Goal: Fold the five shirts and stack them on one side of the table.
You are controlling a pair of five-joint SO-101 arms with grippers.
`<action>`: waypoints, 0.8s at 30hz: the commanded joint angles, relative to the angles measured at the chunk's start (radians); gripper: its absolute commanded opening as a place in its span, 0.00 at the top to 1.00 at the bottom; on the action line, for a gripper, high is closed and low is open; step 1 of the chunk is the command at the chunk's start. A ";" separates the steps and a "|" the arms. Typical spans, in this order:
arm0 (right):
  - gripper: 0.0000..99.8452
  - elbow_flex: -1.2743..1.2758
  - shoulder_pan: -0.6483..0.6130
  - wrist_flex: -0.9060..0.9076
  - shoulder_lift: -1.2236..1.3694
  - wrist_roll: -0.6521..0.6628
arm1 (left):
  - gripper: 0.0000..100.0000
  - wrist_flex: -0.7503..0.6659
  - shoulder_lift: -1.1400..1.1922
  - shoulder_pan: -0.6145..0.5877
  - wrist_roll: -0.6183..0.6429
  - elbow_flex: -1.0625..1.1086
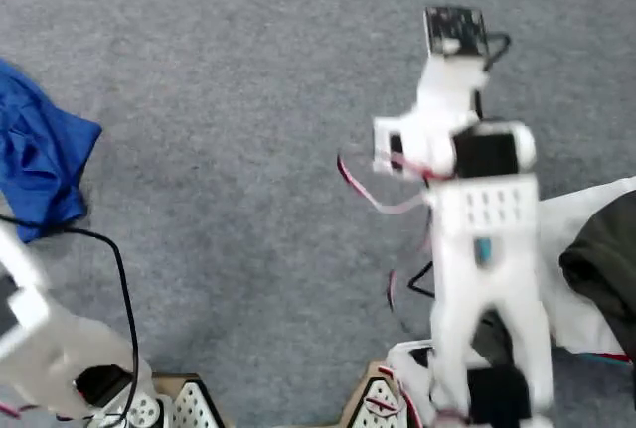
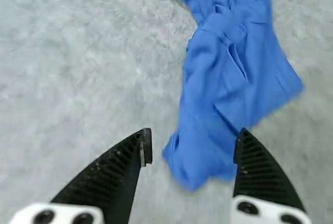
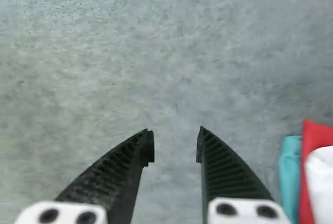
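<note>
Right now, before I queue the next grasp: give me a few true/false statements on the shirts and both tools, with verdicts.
1. The blue shirt lies crumpled at the table's left edge. True.
2. The left tool is shut on the blue shirt. False: its jaws stand wide open, with the shirt's end lying between them, not clamped.
3. The right tool holds a red cloth. False: it is open over bare grey mat, with nothing between its jaws.
4. A dark shirt lies on a white shirt at the table's right edge. True.
</note>
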 commanded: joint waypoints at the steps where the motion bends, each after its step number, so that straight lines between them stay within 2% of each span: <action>1: 0.85 -0.237 -0.024 0.068 0.225 -0.064 | 0.74 -0.095 0.220 0.020 0.064 -0.115; 5: 0.85 -0.423 -0.024 0.149 0.387 -0.098 | 0.75 -0.120 0.449 0.066 0.080 -0.249; 8: 0.85 -0.533 -0.024 0.218 0.438 -0.100 | 0.85 -0.081 0.555 0.101 0.074 -0.351; 11: 0.85 -0.584 -0.019 0.233 0.443 -0.095 | 0.98 0.025 0.590 0.114 0.081 -0.488; 15: 0.85 -0.607 -0.019 0.233 0.444 -0.094 | 0.98 0.198 0.585 0.172 0.081 -0.671; 19: 0.85 -0.611 -0.021 0.232 0.444 -0.098 | 0.98 0.390 0.536 0.244 0.084 -0.970; 24: 0.85 -0.605 -0.018 0.233 0.444 -0.097 | 0.98 0.388 0.397 0.376 0.258 -1.138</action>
